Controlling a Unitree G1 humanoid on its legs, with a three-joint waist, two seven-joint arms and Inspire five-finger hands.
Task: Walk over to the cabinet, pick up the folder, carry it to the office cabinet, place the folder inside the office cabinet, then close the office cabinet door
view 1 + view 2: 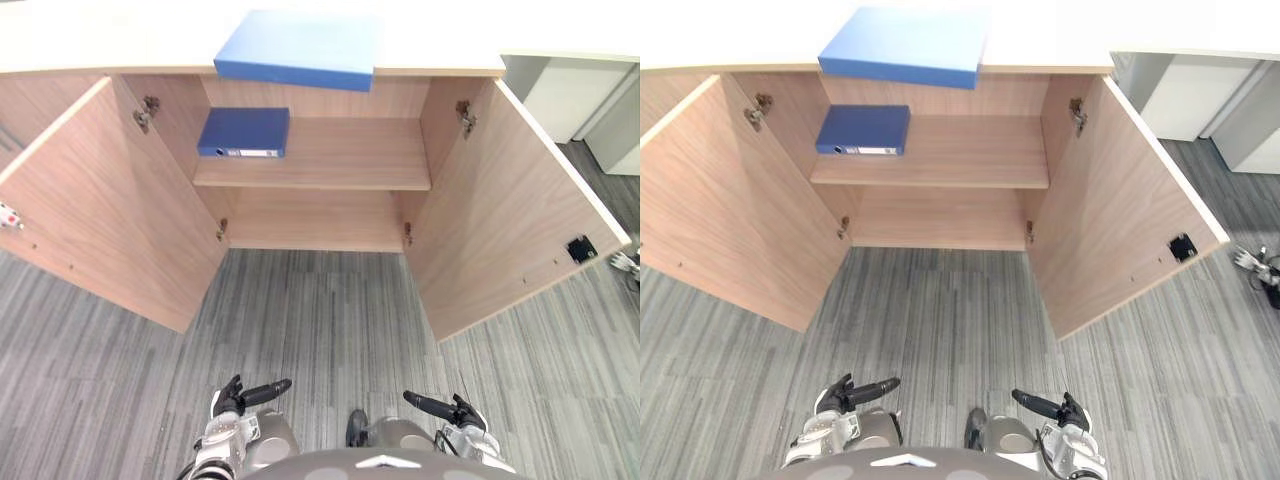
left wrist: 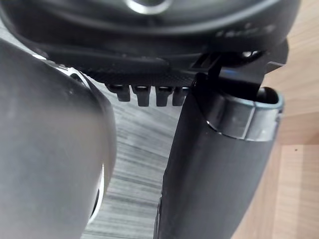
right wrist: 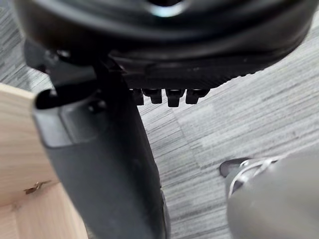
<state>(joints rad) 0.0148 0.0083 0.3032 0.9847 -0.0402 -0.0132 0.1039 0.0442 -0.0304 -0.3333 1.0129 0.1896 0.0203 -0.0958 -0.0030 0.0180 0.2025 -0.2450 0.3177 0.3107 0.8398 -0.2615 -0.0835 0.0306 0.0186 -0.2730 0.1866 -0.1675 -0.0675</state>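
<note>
Folder (image 1: 296, 48), flat matte blue, lies atop the woodgrain cabinet (image 1: 340, 152) (doors wide). Left hand (image 1: 245, 394) and right hand (image 1: 440, 407) hang before it, fingers straight, empty.

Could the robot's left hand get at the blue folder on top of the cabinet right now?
Probably, but not from here. The left hand hangs low and well short of the folder, which juts over the cabinet top's front edge. Nothing blocks the way; it would likely need to step closer.
</note>
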